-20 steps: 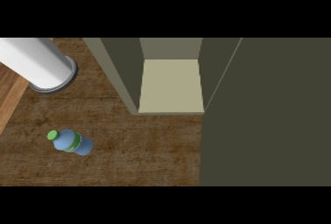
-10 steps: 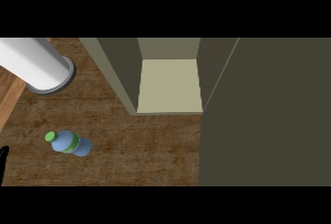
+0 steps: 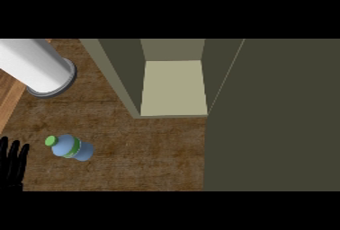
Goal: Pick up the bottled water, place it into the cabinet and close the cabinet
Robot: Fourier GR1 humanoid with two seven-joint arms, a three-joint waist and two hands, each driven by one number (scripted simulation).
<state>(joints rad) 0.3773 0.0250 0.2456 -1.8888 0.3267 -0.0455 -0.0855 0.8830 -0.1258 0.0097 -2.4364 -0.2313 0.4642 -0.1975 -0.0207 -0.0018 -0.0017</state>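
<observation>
A small blue water bottle (image 3: 72, 147) with a green cap and green band stands on the dark wooden counter at the lower left. My left hand (image 3: 11, 165) shows at the left edge just left of the bottle, fingers straight and pointing up, not touching it. The olive cabinet (image 3: 174, 87) stands open at top centre, with a pale shelf floor inside. Its open door (image 3: 272, 117) fills the right side. My right hand is out of sight.
A big white cylinder with a grey rim (image 3: 36, 67) lies at the upper left. A lighter wooden strip (image 3: 9, 101) runs along the counter's left edge. Bare counter (image 3: 146, 152) lies between the bottle and the cabinet.
My left hand has risen into view at the lower left edge, beside the bottle. The bottle and cabinet have not moved.
</observation>
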